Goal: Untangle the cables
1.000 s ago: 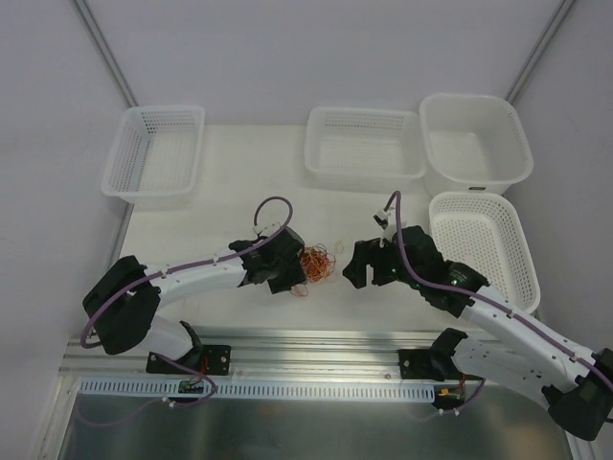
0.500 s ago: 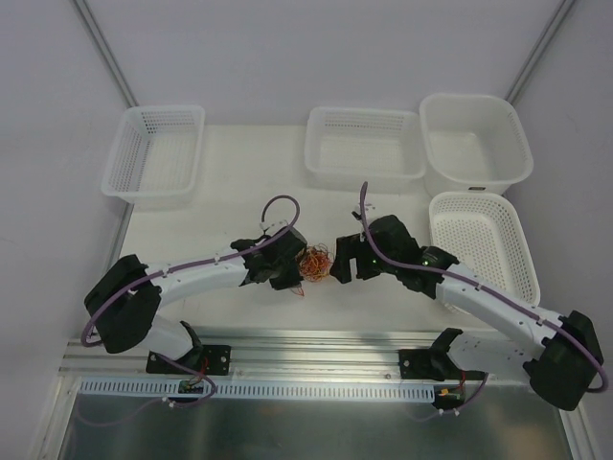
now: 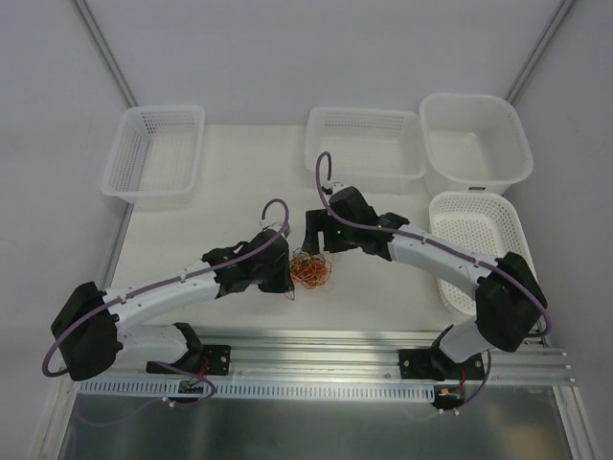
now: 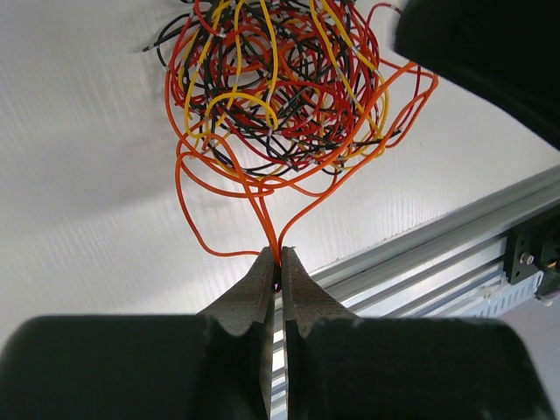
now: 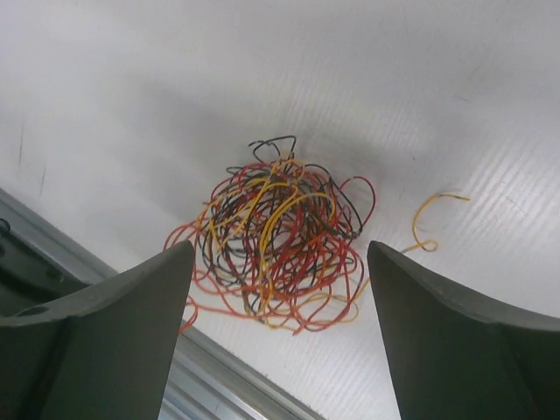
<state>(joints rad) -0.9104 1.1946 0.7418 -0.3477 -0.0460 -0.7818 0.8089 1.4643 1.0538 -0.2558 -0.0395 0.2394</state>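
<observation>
White surface (image 5: 394, 87): my left hand (image 4: 278, 261) clamps an orange cable (image 4: 273, 241) just below the cables (image 5: 276, 236); my right hand (image 5: 278, 254) gapes wide over them.

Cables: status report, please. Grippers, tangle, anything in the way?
Left gripper shut on orange strand. Right gripper open over cables. Tangle unseparated; nothing obstructing.

Four white containers are counted on one counter (image 3: 182, 240): a left basket (image 3: 153, 158), a middle basket (image 3: 364, 149), a right basket (image 3: 479, 244) and one solid tub (image 3: 474, 144). Two robot arms are shown, the left arm (image 3: 172, 286) and the right arm (image 3: 431, 254). One tangle of cables (image 3: 309, 270) is seen, its strands too many to count.
</observation>
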